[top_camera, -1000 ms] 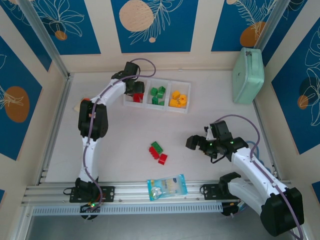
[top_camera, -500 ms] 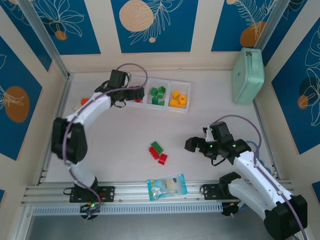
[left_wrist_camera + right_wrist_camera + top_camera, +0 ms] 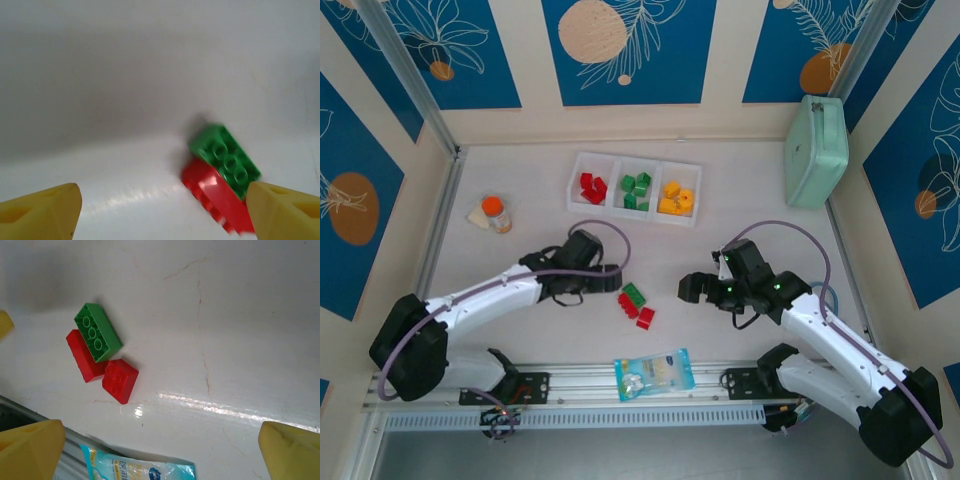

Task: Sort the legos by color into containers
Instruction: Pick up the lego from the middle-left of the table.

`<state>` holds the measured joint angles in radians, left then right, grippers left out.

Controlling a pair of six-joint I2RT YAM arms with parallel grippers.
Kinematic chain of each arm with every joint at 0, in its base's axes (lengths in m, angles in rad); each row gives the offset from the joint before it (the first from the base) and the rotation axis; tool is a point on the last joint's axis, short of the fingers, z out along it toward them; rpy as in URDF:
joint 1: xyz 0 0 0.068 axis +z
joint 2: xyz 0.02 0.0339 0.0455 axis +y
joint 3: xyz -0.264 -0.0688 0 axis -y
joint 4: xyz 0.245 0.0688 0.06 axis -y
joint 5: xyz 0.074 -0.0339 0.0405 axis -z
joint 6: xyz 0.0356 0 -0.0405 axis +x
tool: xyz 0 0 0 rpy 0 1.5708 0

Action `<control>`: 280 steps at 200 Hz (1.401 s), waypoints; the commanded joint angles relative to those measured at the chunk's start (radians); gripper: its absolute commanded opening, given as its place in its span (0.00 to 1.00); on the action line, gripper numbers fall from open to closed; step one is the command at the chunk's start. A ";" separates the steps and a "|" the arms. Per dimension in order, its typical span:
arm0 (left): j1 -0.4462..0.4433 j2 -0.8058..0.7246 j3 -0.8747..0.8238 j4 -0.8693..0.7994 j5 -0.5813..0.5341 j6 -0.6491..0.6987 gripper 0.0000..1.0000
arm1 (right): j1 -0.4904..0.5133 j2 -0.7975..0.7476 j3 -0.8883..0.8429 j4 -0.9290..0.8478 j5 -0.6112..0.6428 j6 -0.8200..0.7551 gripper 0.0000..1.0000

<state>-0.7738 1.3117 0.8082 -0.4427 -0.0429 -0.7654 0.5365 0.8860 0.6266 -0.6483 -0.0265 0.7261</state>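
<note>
Three loose legos lie mid-table: a green brick against a red brick, with a red wedge beside them. My left gripper sits low just left of them, open; the green brick and red brick lie close to its right fingertip. My right gripper hovers open to their right, and its view takes in the green brick, red brick and wedge. The containers at the back hold red, green and yellow legos.
An orange-capped bottle stands at the left. A mint-green case sits at the back right. A clear blue-printed bag lies on the near rail, just in front of the loose legos.
My left arm has swung from the tray's red compartment down to the loose legos mid-table. My right gripper has crept left toward them.
</note>
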 commanded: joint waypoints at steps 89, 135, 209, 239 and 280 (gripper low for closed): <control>-0.188 0.294 0.196 -0.129 -0.036 -0.122 0.78 | -0.090 -0.118 -0.041 -0.051 0.054 -0.006 0.99; -0.190 0.306 0.191 -0.173 -0.066 -0.091 0.66 | -0.165 -0.110 -0.056 -0.015 -0.005 -0.037 0.99; -0.134 0.237 0.096 -0.175 -0.104 -0.062 0.56 | -0.179 -0.095 -0.068 -0.006 -0.021 -0.033 0.99; -0.133 0.243 0.067 -0.103 -0.041 -0.051 0.57 | -0.179 -0.100 -0.062 -0.025 -0.016 -0.037 0.99; -0.134 0.278 0.049 -0.042 0.018 -0.065 0.57 | -0.179 -0.104 -0.067 -0.026 -0.021 -0.033 0.99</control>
<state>-0.9134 1.5673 0.8680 -0.5304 -0.0750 -0.8310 0.3637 0.7910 0.5678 -0.6594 -0.0196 0.7029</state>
